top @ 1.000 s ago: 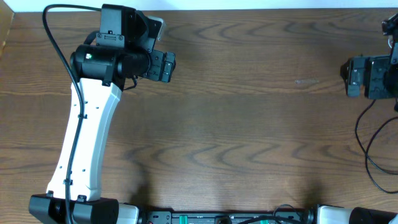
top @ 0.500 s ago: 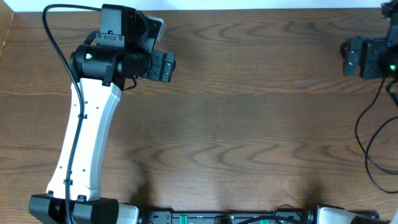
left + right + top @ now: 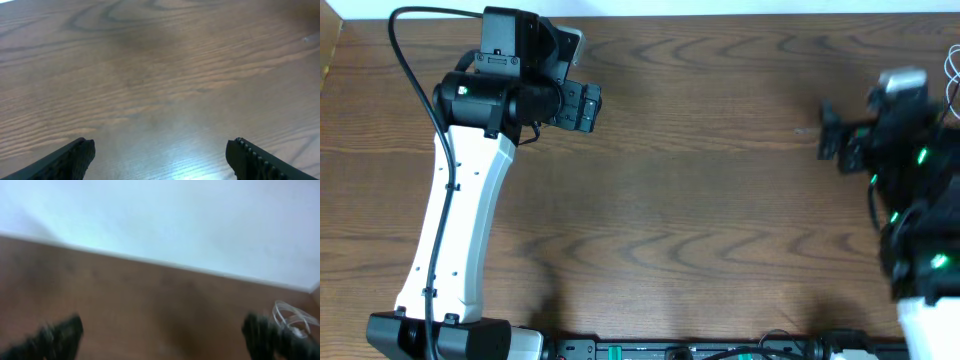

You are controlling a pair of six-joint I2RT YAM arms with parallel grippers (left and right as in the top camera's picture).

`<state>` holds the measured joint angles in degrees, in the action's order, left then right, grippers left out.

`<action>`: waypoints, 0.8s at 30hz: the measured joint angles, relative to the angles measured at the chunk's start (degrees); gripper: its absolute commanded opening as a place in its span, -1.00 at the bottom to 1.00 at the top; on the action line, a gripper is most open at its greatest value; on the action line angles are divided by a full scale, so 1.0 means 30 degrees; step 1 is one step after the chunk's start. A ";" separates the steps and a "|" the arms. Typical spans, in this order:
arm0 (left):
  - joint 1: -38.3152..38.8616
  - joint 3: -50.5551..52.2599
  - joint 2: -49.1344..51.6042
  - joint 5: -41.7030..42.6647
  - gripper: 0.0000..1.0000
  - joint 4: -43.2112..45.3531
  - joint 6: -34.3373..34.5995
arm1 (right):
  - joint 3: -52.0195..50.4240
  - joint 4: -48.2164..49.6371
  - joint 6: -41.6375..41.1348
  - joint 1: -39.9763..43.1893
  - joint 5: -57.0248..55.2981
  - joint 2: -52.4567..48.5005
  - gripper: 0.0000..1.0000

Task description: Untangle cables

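A white cable lies in thin loops at the table's far right edge, barely showing in the overhead view (image 3: pixel 952 66) and blurred in the right wrist view (image 3: pixel 292 317). A black cord shows along my left arm in the overhead view. My right gripper (image 3: pixel 832 140) is open and empty over bare wood, left of the white cable; its blurred fingers stand wide apart in the right wrist view (image 3: pixel 162 335). My left gripper (image 3: pixel 585 107) hangs over the back left of the table, open and empty, with only bare wood between its fingers in the left wrist view (image 3: pixel 160 160).
The wooden table (image 3: pixel 700 200) runs to a white wall at the back (image 3: pixel 175 220). The left arm's white link (image 3: pixel 460 220) crosses the left side. The right arm's body (image 3: pixel 920 220) fills the right edge.
My right arm has swung in from the far right edge, and its gripper now sits further left and a little lower. The left arm has not moved.
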<state>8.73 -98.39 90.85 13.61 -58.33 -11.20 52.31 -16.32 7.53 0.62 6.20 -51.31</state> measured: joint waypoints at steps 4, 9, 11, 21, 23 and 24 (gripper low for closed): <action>0.0000 0.0007 0.0007 -0.0007 0.80 -0.0036 -0.0087 | -0.5304 0.4153 0.0015 -0.0197 -0.0029 0.3206 0.99; 0.0000 0.0007 0.0007 0.0000 0.79 -0.0044 -0.0095 | -1.0418 0.7111 0.0015 -0.0197 -0.0066 0.7431 0.99; 0.0000 0.0007 0.0007 -0.0007 0.79 -0.0029 -0.0095 | -1.1941 0.7417 0.0015 -0.0219 -0.0073 0.8990 0.99; 0.0000 0.0000 0.0007 0.0000 0.80 -0.0044 -0.0095 | -1.6764 0.7519 0.0015 -0.1617 -0.0962 1.5351 0.99; 0.0000 0.0000 0.0007 0.0000 0.79 -0.0051 -0.0095 | -1.7136 0.6790 0.0015 -0.1705 -0.1049 1.6094 0.99; 0.0000 0.0007 0.0007 0.0000 0.79 -0.0044 -0.0095 | -1.7238 0.6550 0.0015 -0.1727 -0.1071 1.6313 0.99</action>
<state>8.73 -98.37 90.87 13.61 -58.46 -11.49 0.60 3.33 7.57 -4.56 2.98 -2.37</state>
